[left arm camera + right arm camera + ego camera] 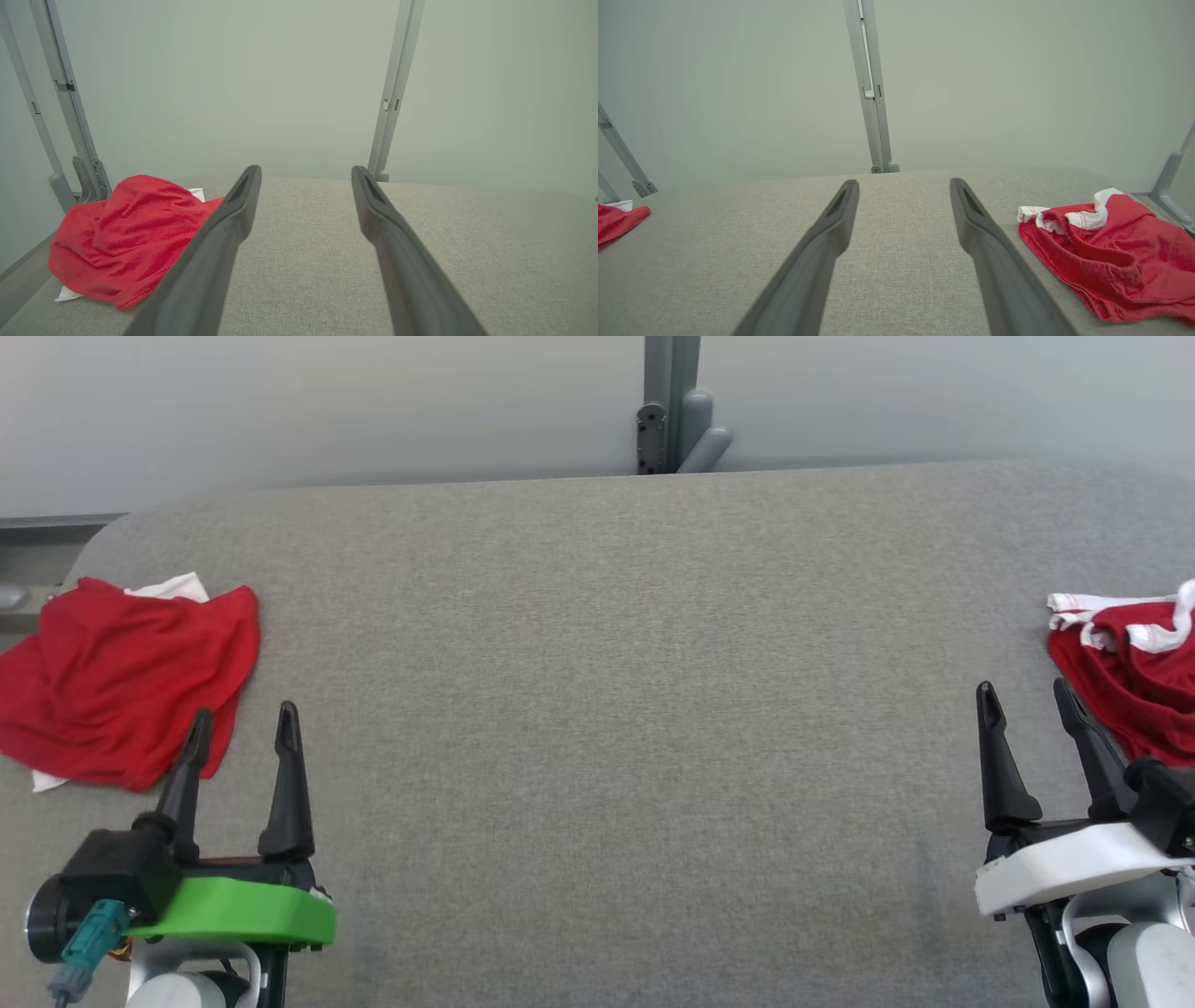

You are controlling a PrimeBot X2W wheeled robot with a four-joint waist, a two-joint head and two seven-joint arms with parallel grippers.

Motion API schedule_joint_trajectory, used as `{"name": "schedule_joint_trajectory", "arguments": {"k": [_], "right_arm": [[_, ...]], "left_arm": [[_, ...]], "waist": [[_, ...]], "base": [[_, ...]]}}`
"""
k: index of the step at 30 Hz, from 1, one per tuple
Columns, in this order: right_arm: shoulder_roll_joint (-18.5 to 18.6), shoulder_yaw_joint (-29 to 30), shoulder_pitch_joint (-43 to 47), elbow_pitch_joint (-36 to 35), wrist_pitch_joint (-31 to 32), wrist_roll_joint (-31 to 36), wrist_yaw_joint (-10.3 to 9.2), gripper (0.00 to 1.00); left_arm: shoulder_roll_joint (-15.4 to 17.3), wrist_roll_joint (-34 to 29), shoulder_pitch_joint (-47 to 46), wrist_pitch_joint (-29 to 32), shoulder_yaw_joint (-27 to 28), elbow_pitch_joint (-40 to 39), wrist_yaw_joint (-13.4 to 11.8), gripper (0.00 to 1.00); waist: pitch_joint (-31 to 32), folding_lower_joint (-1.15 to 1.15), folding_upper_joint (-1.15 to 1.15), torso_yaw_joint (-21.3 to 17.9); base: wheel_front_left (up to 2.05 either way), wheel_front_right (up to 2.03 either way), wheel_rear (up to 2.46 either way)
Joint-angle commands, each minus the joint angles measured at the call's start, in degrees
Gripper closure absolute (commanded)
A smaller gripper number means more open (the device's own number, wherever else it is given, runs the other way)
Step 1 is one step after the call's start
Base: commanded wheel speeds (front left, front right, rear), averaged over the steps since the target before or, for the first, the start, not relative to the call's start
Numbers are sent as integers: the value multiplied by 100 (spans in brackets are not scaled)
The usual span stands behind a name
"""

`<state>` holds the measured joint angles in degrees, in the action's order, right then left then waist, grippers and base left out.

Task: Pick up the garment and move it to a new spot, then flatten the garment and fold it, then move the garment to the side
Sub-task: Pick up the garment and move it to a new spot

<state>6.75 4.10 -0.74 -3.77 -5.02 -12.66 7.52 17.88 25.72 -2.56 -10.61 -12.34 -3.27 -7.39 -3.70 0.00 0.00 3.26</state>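
Head view shows the left gripper (245, 711) and right gripper (1024, 689) near, both spread open and empty, leaving the grey fabric-covered table (597, 709) free for folding; a crumpled red cloth garment (121, 681) lies at left, a white-trimmed red garment (1130, 681) at right.

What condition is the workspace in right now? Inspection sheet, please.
Surface: grey fabric table, flat, bare in the middle.
Job's things: left red garment, crumpled at the table's left end; right red garment, white-trimmed, bunched at the right end.
Clutter: nothing seen.
Hands: left hand open, holding nothing; right hand open, holding nothing.
Cables: teal plug with lead at the left wrist.
Surroundings: pale wall, grey post.
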Motion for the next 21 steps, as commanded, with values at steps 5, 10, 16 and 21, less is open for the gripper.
{"name": "schedule_joint_trajectory", "arguments": {"k": [5,10,16,21], "right_arm": [[40,-98,-145,-80,86,18,-6,0],[72,-250,-299,-41,133,-35,-6,0],[107,-408,-420,-2,184,-41,-6,0],[144,-458,-454,41,193,-48,-6,0]], "left_arm": [[-67,60,-275,-134,93,39,-50,0],[-113,96,-330,-219,88,161,-13,0],[-138,119,-277,-279,110,315,-5,0],[-155,118,-237,-307,89,406,2,0]], "waist": [[-165,0,0,848],[-214,0,0,1477],[-267,0,0,2097],[-298,0,0,2409]], "base": [[0,0,0],[0,0,0],[0,0,0],[0,0,0]]}}
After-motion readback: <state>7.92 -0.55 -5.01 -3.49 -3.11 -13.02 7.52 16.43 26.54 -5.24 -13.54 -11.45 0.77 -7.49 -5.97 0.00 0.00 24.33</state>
